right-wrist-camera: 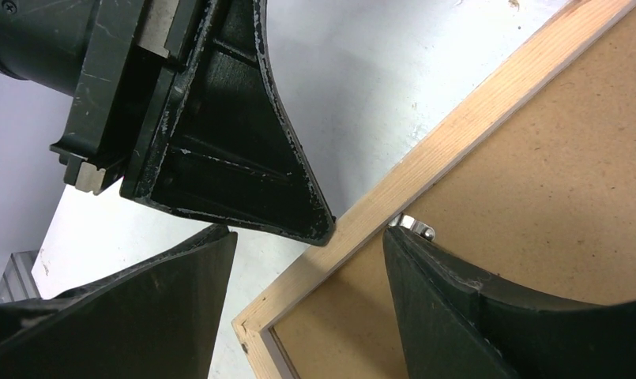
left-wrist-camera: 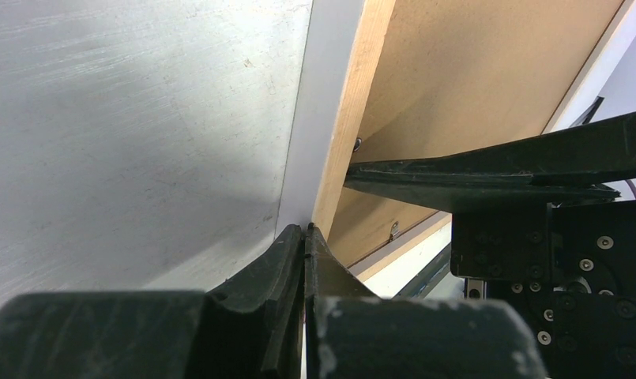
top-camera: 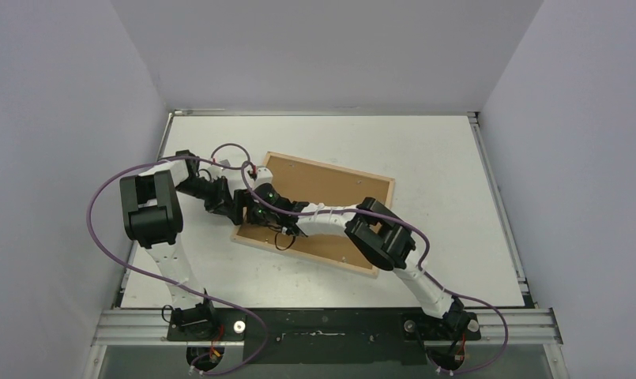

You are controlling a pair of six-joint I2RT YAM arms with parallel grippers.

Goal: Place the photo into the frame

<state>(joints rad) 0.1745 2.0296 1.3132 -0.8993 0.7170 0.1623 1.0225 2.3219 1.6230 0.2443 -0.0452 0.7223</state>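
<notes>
The frame lies face down on the table, a thin light-wood rectangle with a brown fibreboard backing panel set in it. The photo is hidden. My left gripper is shut with nothing between its jaws. Its tips rest against the outer side of the frame's left slat, near the near-left corner. My right gripper is open and straddles that same slat. One of its fingers is over the table and the other over the backing panel. In the top view both grippers meet at the frame's left edge.
A small metal clip sits on the backing just inside the slat, right at my right finger. The left gripper's fingers cross the right wrist view. White walls close in the table on three sides.
</notes>
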